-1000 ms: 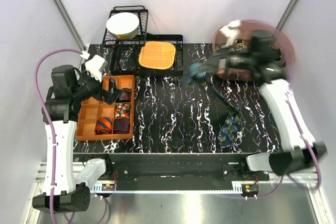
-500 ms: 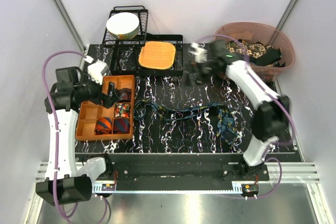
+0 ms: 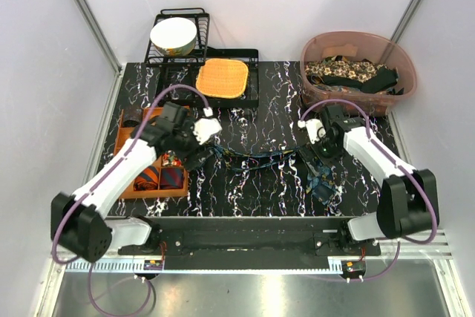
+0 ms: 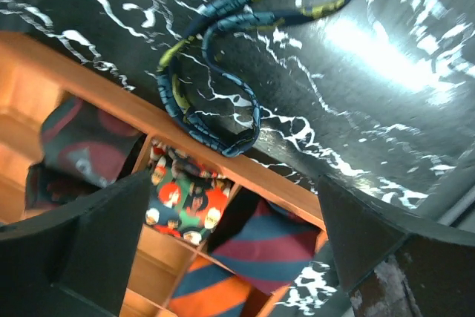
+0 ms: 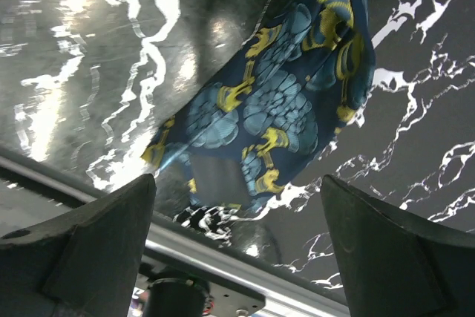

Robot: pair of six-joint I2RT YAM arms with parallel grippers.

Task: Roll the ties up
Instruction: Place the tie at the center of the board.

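A dark blue tie with teal-yellow print (image 3: 252, 159) lies stretched out and crumpled across the black marble table. Its narrow end (image 4: 215, 102) curls in a loop beside the orange tray's wall. Its wide end (image 5: 274, 102) lies flat near the front edge. My left gripper (image 3: 194, 155) hovers over the narrow end, open (image 4: 236, 180), with nothing between its fingers. My right gripper (image 3: 315, 155) hangs over the wide end, open (image 5: 237, 180) and empty. Rolled ties sit in the tray: a figure-print one (image 4: 185, 198), a maroon-blue striped one (image 4: 274, 246) and a navy-orange one (image 3: 146, 177).
The orange compartment tray (image 3: 148, 193) sits at the left, partly under my left arm. A pink basket (image 3: 356, 33) at the back right holds dark and floral-print cloths. An orange woven mat (image 3: 221, 78) and a rack with a white bowl (image 3: 173, 35) stand at the back.
My right gripper opened and let go of the blue tie, which now lies on the table, then came down over its wide end. My left arm swung from the tray to the narrow end.
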